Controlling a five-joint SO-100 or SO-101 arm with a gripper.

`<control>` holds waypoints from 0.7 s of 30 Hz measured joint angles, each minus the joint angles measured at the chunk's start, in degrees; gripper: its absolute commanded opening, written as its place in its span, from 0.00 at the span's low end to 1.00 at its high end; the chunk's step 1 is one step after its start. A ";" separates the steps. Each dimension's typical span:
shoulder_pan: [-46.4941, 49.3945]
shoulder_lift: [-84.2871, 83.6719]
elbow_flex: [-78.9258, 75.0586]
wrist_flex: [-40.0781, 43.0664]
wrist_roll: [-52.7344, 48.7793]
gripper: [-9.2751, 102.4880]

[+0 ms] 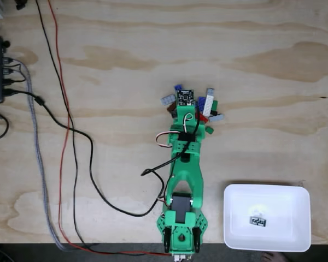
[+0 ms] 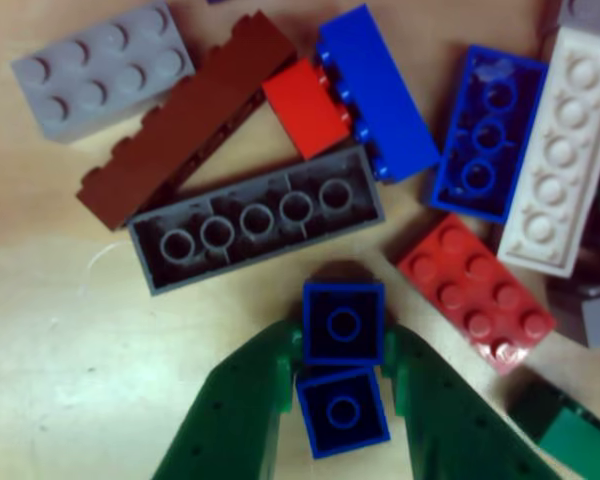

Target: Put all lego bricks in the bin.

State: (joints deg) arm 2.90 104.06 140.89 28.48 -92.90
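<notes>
Even, soft light is falling across the wooden table (image 1: pixel 153 54) in the fixed view, glare is washing out the white bin's (image 1: pixel 235 229) floor, and the close other view is looking soft and slightly blurred, dimming toward its edges.

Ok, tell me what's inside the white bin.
One small dark brick lies near the middle of the bin, beside a bright glare spot. The rest of the floor looks bare. Its colour is hard to tell from the fixed view.
</notes>
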 measured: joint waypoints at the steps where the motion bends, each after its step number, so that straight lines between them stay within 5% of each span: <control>1: 0.00 1.14 0.09 0.88 1.32 0.08; 10: 8.17 28.39 -7.21 14.33 8.88 0.08; 15: 28.30 43.95 -5.89 21.71 3.25 0.08; 21: 55.63 46.85 9.23 16.08 -4.31 0.08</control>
State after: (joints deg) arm 58.54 150.91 150.12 44.56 -97.21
